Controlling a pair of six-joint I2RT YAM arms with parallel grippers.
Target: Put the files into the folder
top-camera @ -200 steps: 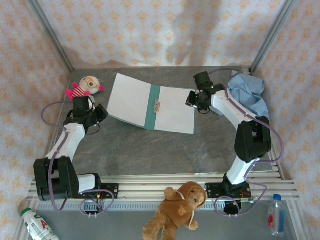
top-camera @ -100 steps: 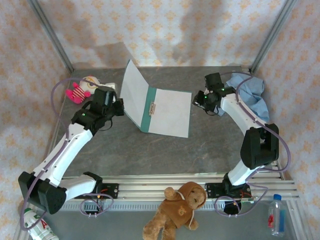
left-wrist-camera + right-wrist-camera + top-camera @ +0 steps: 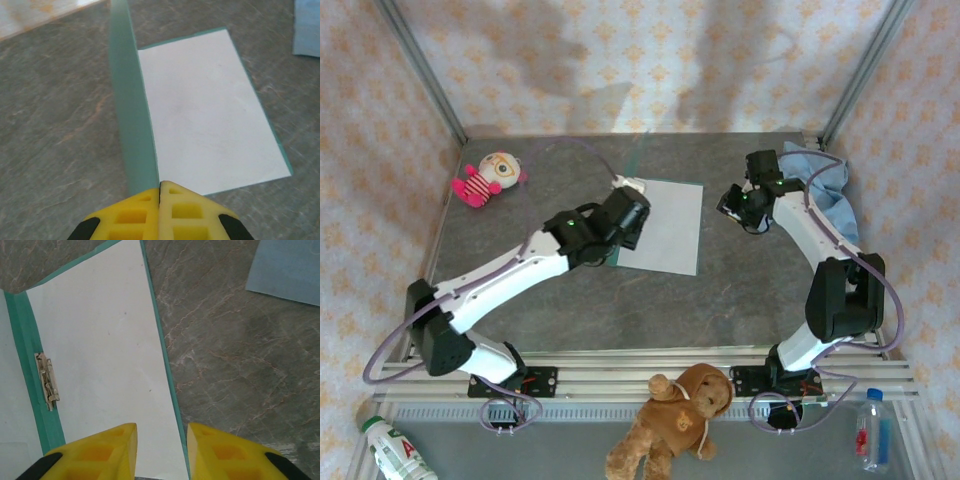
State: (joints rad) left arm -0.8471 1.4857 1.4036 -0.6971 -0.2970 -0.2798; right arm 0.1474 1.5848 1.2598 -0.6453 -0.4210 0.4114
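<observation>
Closing the folder (image 3: pixel 127 115) is the step in hand. The left gripper (image 3: pixel 160 186) is clenched on its cover, upright at centre frame from above; the files (image 3: pixel 205 115) lie on the flat leaf to the right. The right gripper (image 3: pixel 161 435), released, hovers over the folder's right edge. Next, I judge: swing the cover down rightward, with the right gripper clear.

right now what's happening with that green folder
The left pincer is shut on one leaf of the teal folder, holding it roughly upright above the spine. A white sheet lies on the other leaf, flat on the table. The right pincer is open, hovering above that leaf's outer edge. The folder is not yet closed.
</observation>
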